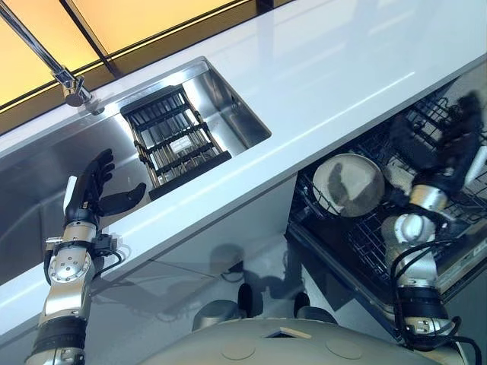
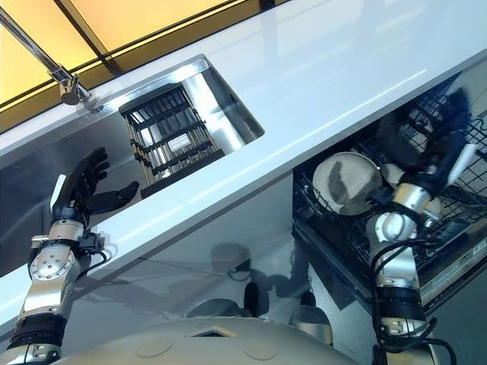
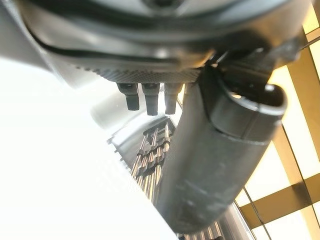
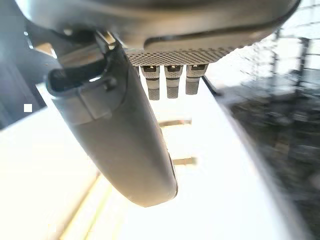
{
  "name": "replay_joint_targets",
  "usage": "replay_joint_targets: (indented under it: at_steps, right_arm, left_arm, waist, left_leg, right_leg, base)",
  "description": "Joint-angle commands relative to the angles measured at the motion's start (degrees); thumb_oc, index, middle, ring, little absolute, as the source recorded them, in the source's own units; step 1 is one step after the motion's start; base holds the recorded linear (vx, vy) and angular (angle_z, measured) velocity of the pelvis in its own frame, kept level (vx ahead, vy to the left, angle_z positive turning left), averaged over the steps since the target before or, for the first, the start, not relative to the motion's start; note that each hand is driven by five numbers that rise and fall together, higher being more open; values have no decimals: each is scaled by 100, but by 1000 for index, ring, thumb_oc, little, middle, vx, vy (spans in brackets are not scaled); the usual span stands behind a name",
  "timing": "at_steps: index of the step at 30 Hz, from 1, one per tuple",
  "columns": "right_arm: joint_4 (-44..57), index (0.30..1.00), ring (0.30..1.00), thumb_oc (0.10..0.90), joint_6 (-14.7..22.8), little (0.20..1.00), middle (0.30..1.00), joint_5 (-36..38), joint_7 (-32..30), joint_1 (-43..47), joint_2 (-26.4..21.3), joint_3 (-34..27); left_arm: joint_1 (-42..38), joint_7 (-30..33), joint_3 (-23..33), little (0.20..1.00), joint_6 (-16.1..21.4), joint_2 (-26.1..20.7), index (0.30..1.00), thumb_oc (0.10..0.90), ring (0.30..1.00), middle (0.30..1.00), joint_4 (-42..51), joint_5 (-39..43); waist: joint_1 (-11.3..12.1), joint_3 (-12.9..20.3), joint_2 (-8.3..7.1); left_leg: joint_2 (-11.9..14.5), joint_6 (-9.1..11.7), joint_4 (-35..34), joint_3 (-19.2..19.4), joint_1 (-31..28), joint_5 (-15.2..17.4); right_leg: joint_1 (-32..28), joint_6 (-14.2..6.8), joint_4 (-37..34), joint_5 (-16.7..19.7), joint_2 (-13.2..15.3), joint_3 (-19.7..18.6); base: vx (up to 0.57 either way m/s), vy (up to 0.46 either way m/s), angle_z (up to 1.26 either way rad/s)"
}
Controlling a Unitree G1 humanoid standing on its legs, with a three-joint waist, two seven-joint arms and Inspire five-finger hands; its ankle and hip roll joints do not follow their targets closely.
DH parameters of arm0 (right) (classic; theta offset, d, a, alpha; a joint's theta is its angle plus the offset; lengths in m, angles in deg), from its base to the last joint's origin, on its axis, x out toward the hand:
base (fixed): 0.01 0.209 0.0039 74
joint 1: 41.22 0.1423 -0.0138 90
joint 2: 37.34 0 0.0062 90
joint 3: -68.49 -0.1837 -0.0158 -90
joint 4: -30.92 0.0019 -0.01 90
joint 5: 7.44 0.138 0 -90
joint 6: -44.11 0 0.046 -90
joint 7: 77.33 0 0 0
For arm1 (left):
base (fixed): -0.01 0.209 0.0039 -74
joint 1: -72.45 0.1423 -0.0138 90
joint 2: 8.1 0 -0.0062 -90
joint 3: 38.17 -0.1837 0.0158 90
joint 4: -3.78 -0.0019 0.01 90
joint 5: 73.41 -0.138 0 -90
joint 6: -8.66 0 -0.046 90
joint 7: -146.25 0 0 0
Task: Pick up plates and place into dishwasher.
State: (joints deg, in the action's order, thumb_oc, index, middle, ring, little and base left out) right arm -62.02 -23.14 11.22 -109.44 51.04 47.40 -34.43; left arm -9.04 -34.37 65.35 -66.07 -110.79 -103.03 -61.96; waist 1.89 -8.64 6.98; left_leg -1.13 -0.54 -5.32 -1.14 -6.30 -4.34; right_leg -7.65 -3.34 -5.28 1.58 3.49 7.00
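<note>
My left hand [image 1: 95,186]: fingers spread, holding nothing, over the steel sink [image 1: 228,99].
My right hand [image 1: 456,144]: fingers straight, empty, above the black wire dishwasher rack [image 1: 350,236].
Round grey plate [image 1: 348,185]: upright in that rack, left of my right hand.

A white countertop [image 1: 335,68] holds a steel sink [image 1: 228,99] below amber-lit windows [image 1: 137,19].

Glossy white countertop [image 1: 319,84], seemingly brushed-steel sink [image 1: 228,103]

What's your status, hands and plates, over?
Left hand open, hovering at the sink by the dark rack. Right hand open over the dishwasher basket. Two plates standing in it. Nothing blocking.
</note>
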Motion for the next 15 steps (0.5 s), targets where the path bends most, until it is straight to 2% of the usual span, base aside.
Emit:
replay_joint_targets:
  at_steps: [1, 5, 8, 10, 15]
  right_arm:
    - [291, 900, 900, 800, 349, 900, 900, 279, 66, 223, -137, -378]
    - [3, 900, 900, 800, 381, 900, 900, 300, -66, 100, -245, -691]
    - [-326, 900, 900, 800, 206, 900, 900, 254, -240, 28, -311, -809]
    - [-597, 900, 900, 800, -123, 900, 900, 586, -104, -49, -310, -863]
    - [-1439, 900, 900, 800, -592, 900, 900, 1403, 628, -341, -170, -888]
  left_arm:
    - [-184, 0, 215, 900, 393, -334, 900, 800, 900, 900, -168, 217]
    - [-211, -94, 310, 900, 404, -382, 900, 800, 900, 900, -263, 237]
    - [-271, -93, 294, 900, 465, -403, 900, 800, 900, 900, -401, 251]
    - [-288, -81, 293, 900, 440, -407, 900, 800, 900, 900, -404, 263]
    - [-230, -135, 392, 900, 450, -415, 900, 800, 900, 900, -421, 314]
  waist:
    - [-105, 320, -190]
    - [-177, 321, -255]
    - [-226, 313, -263]
    - [-256, 303, -266]
    - [-314, 259, -280]
  left_leg:
    - [-258, -162, 58, 153, -173, 769]
    - [-243, -164, 59, 224, -211, 784]
    - [-236, -161, 57, 264, -219, 795]
    - [-229, -162, 48, 288, -219, 797]
    - [-210, -157, 45, 340, -207, 793]
  right_leg:
    - [294, -34, 674, -801, -314, -17]
    - [275, -40, 674, -794, -334, -62]
    - [290, -47, 686, -793, -343, -94]
    - [300, -54, 685, -788, -344, -105]
    - [342, -51, 719, -791, -343, -108]
  base:
    - [13, -25, -11]
    - [20, -25, -9]
    - [8, -7, -10]
    - [1, -5, -11]
    - [4, -14, -7]
